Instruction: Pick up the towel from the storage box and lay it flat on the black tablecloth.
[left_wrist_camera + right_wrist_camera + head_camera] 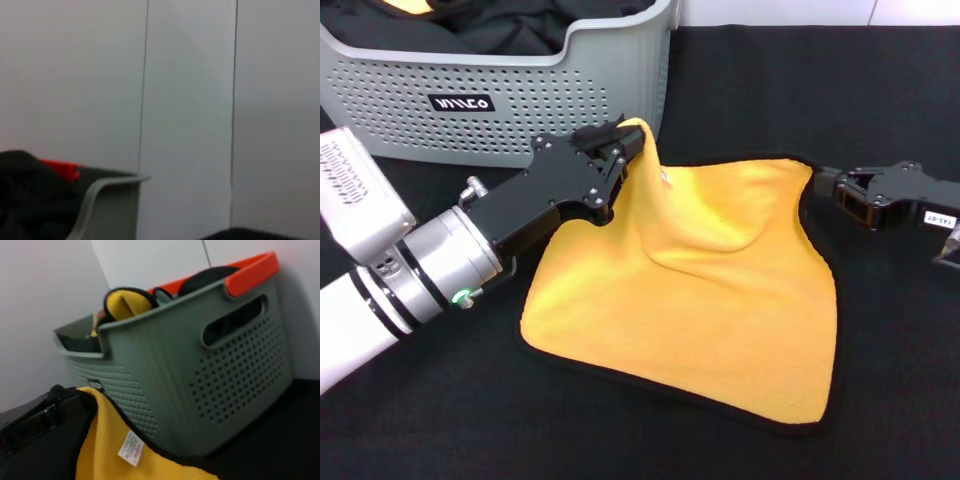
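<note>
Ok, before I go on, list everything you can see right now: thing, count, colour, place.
towel: one, yellow-orange with black edging, mostly spread on the cloth in front of the box, two corners lifted
white care tag: one, on the towel near the left lifted corner
storage box: one, grey, perforated, at the back left
black fabric: in the box, count unclear
second yellow cloth: one, black-edged, poking up in the box
orange-red item: one, at the box's far rim
black tablecloth: one, covering the table
left gripper: black, pinching one raised towel corner
right gripper: black, at the towel's right corner
</note>
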Robot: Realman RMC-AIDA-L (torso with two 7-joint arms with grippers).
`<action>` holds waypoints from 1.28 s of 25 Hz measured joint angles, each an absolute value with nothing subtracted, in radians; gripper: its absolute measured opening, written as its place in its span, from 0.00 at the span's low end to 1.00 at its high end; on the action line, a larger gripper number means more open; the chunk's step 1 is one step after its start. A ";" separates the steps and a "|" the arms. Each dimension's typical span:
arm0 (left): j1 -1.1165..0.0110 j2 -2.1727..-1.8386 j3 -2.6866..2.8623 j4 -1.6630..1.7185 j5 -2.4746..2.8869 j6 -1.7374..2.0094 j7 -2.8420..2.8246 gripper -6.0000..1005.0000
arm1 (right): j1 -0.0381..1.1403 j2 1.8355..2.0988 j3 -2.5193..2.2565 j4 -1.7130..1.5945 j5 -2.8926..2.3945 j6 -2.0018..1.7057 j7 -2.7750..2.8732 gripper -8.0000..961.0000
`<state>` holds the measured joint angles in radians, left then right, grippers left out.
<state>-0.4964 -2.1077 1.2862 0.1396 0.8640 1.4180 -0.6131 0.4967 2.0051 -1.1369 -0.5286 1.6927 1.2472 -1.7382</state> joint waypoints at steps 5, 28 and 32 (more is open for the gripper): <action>-0.508 -2.108 1.290 0.138 0.863 1.338 -0.567 0.01 | 0.511 2.015 -1.141 -0.526 1.678 1.191 -1.738 0.13; -0.494 -2.107 1.289 0.139 0.763 1.118 -0.493 0.11 | 0.526 2.016 -1.145 -0.501 1.679 1.046 -1.745 0.31; -0.442 -2.104 1.292 0.148 0.757 1.134 -0.498 0.25 | 0.457 2.017 -1.143 -0.587 1.694 1.069 -1.746 0.56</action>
<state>-0.4416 -2.1040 1.2915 0.1481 0.7575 1.1342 -0.4984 0.4570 2.0170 -1.1431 -0.5871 1.6941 1.0686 -1.7460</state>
